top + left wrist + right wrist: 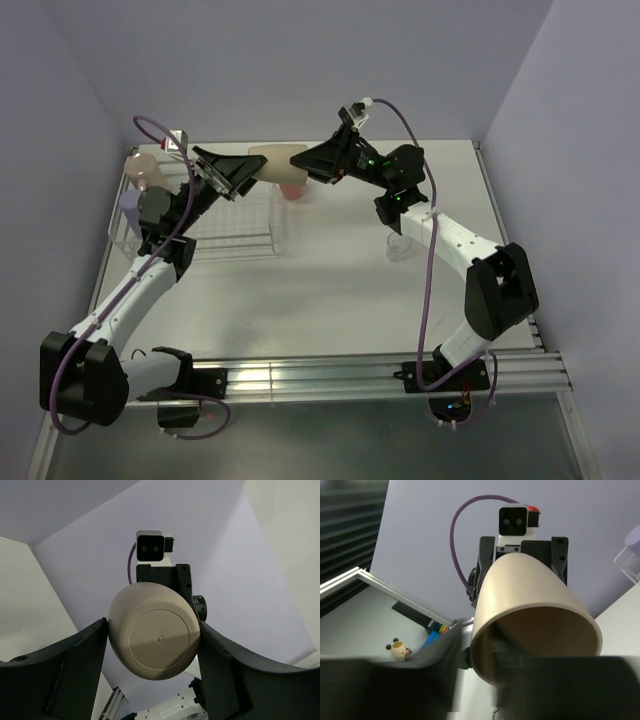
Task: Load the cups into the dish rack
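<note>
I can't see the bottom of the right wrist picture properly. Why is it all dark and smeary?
Right wrist view: the right fingers are a blurred dark band, probably from moving, while the cup is sharp. Left wrist view: cup base and left fingers are crisp. Top view: even light, faint shadows.

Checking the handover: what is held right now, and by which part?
The tan cup, sideways in the air. The left end effector pinches its base end; the right end effector is at its rim, grip too blurred to tell.

Left arm (130, 290), right arm (450, 235) aloft, jaws face-to-face.
</note>
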